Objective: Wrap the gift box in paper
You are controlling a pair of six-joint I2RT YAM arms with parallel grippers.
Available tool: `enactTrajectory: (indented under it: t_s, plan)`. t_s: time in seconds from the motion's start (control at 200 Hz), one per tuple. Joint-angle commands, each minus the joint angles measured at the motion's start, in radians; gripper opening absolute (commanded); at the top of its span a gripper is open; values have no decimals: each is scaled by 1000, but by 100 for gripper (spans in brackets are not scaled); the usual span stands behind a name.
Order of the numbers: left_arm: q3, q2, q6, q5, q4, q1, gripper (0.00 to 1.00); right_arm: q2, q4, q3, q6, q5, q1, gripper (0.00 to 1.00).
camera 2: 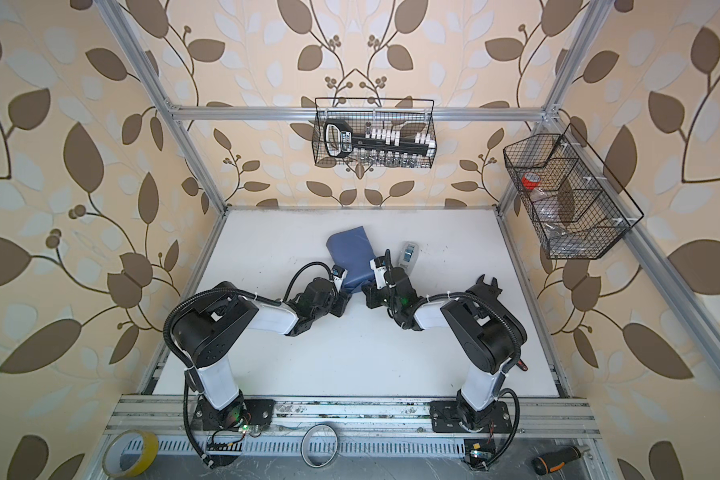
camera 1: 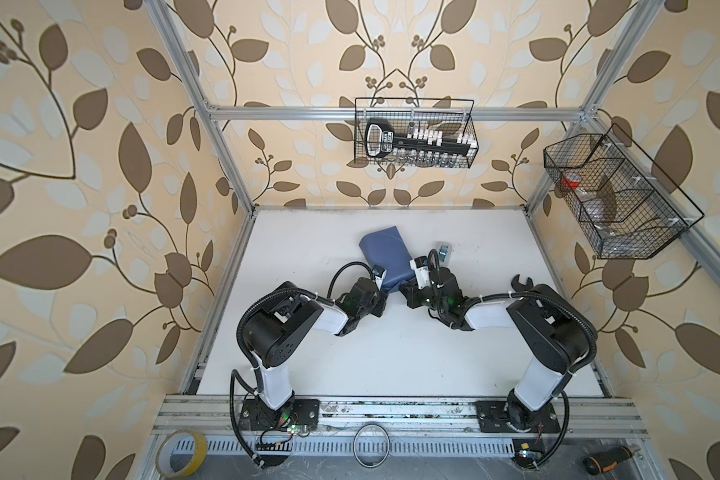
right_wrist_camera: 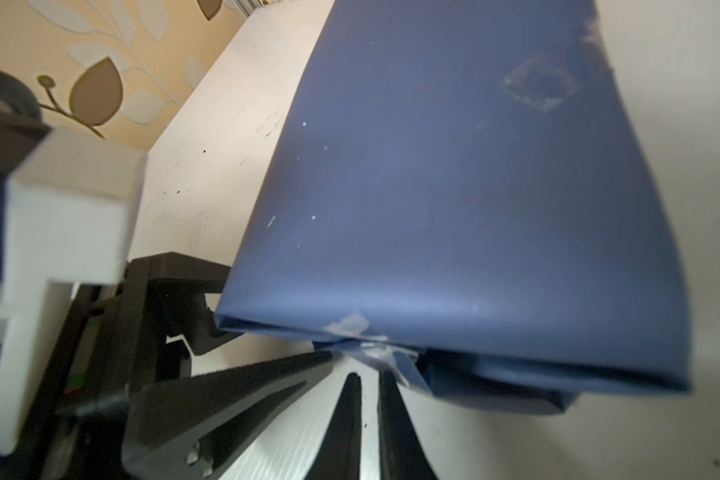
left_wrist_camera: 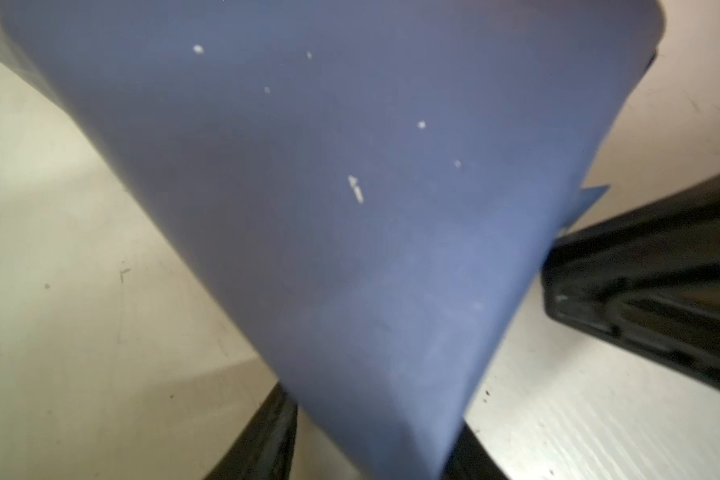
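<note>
The paper [camera 1: 385, 255] [camera 2: 350, 253], slate blue side out, lies folded over the gift box in the middle of the white table. Only a dark edge of the gift box [right_wrist_camera: 495, 390] shows, inside the paper's open near end. My left gripper [camera 1: 387, 293] [left_wrist_camera: 375, 403] straddles the paper's near corner, with both fingertips against it. My right gripper [camera 1: 406, 289] [right_wrist_camera: 368, 374] is shut. Its tips sit just short of the paper's near edge, beside a scrap of clear tape [right_wrist_camera: 350, 326]. Nothing shows between its fingers [right_wrist_camera: 348, 419].
A small grey tape dispenser [camera 1: 444, 250] stands just right of the paper. Wire baskets hang on the back wall [camera 1: 414, 133] and the right frame [camera 1: 616, 195]. A yellow tape roll [camera 1: 181, 453], a ring [camera 1: 371, 442] and a screwdriver [camera 1: 612, 461] lie along the front rail.
</note>
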Motion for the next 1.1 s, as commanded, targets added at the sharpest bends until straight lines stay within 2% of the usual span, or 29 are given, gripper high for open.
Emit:
enactTrajectory:
  t_s: [0.0,0.235,0.56,0.855,0.965,1.095]
  plan:
    - [20,-35,3,-2,13,8,50,-67,35,-61,-8,-27,-9,13]
    - [6,-64,-27,13,7,9,55,-124,20,-123,18,42,-20,13]
    - [-47,-102,-96,70,21,8,65,19,41,3,28,30,3,13]
    - [-136,-183,-188,142,30,9,72,105,42,95,35,11,-26,12]
    - [-163,-248,-219,133,10,8,75,57,40,49,47,-22,-28,13]
    - [-158,-360,-285,63,-94,9,79,-112,-22,-32,22,-20,-37,15]
